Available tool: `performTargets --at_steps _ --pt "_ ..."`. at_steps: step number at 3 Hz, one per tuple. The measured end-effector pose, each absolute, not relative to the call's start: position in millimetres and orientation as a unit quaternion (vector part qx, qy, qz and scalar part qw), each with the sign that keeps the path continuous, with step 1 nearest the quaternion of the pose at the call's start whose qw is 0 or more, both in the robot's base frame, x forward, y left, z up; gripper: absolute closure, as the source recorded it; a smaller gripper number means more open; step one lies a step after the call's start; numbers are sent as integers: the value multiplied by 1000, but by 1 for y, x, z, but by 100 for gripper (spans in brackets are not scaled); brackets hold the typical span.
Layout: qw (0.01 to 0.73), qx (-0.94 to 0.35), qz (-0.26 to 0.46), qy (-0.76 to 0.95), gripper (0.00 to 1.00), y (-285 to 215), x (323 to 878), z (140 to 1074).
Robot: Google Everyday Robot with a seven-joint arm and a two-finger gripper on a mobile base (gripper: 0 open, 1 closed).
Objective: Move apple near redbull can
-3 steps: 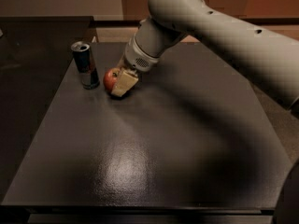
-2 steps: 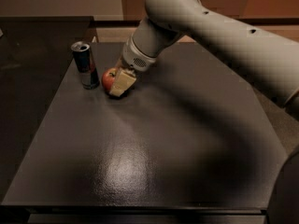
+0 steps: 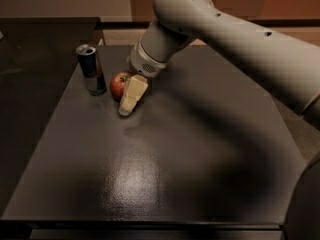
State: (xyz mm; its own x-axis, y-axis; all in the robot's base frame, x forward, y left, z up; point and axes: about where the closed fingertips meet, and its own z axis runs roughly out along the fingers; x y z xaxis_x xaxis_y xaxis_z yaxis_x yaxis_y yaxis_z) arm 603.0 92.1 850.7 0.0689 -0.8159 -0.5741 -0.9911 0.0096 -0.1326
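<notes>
The apple, small and red, sits on the dark table at the far left. The redbull can, slim, blue and silver, stands upright just left of it, with a small gap between them. My gripper comes down from the upper right on the grey arm. It is right at the apple's right and front side, with its cream tip touching or almost touching the table. The gripper hides part of the apple's right side.
The arm's thick grey links cross the upper right of the view. The table's left edge runs close by the can. A second dark surface lies to the left, and a pale floor strip at the back.
The gripper has opened fully. The apple and the can stand where they were, and the gripper is still at the apple.
</notes>
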Motion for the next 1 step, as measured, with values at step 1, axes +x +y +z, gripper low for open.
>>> performTargets --at_steps 1 --pt "260 -683 168 661 0 92 603 851"
